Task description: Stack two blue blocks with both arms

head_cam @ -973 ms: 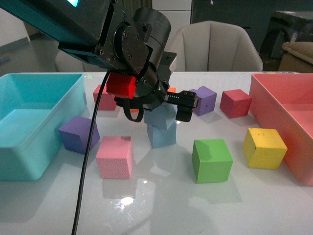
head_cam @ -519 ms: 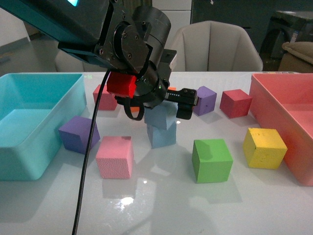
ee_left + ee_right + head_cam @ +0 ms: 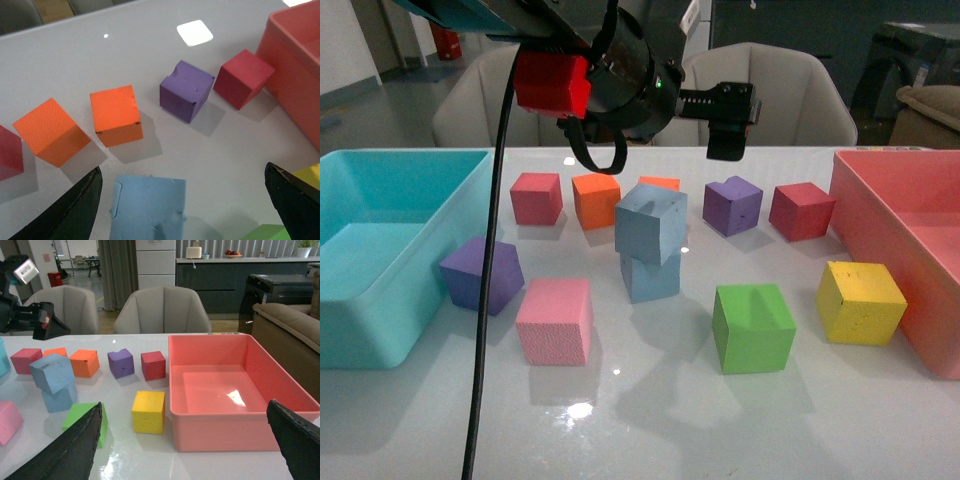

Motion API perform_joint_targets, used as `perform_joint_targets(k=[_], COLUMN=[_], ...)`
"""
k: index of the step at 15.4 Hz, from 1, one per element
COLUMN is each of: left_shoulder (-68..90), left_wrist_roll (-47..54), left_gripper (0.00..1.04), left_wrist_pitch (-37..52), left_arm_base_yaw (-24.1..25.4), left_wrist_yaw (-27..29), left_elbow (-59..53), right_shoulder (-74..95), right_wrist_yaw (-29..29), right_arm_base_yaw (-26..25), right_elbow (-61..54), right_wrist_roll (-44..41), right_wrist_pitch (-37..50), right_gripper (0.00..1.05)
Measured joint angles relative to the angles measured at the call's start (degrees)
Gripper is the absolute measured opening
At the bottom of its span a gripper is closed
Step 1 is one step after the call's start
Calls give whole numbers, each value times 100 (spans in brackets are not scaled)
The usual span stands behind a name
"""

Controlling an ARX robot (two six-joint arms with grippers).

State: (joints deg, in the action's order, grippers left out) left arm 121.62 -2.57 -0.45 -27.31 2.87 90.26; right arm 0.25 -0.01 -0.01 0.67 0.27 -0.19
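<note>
Two pale blue blocks stand stacked mid-table: the upper blue block (image 3: 650,222) sits turned and slightly tilted on the lower blue block (image 3: 650,278). My left gripper (image 3: 722,118) is open and empty, raised well above and behind the stack, touching nothing. In the left wrist view the left gripper (image 3: 182,205) shows its fingertips (image 3: 75,210) wide apart, with the upper block's top face (image 3: 147,207) below them. My right gripper (image 3: 182,445) is open and empty, high near the table's front; it sees the stack (image 3: 52,372) to its far left. The right gripper is out of the front view.
A turquoise bin (image 3: 380,250) stands at the left, a pink-red tray (image 3: 910,230) at the right. Around the stack lie a pink cube (image 3: 555,320), purple cubes (image 3: 480,273) (image 3: 732,205), a green cube (image 3: 752,327), a yellow cube (image 3: 860,300), red cubes (image 3: 536,197) and orange cubes (image 3: 596,200).
My left arm has risen up and back from the stack, uncovering it. The upper blue block stays on the lower one. No other cube has moved.
</note>
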Motion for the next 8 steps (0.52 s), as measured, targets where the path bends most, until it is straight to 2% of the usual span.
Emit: perform_joint_targets(k=[5,6,7,8], left_shoulder=[-1703,-2017,-2371,-2968], left_wrist_roll=[-339,-291,-101,50], left_gripper=[98,94,83,71], left_wrist_pitch=[1040,1950,3062,3941], left_arm_base_yaw=[-212,-247,-164,210], left_wrist_yaw=[-138,310,1244,1742], left_elbow=[-1751,-2277,-2990,-3995], right_shoulder=[0,0,0,0], right_wrist_yaw=[0,0,-2,0], right_arm_base_yaw=[0,0,0,0], right_elbow=[0,0,0,0], right_wrist_roll=[0,2,0,0], right_wrist_pitch=[0,0,0,-4], right_gripper=[98,98,98,98])
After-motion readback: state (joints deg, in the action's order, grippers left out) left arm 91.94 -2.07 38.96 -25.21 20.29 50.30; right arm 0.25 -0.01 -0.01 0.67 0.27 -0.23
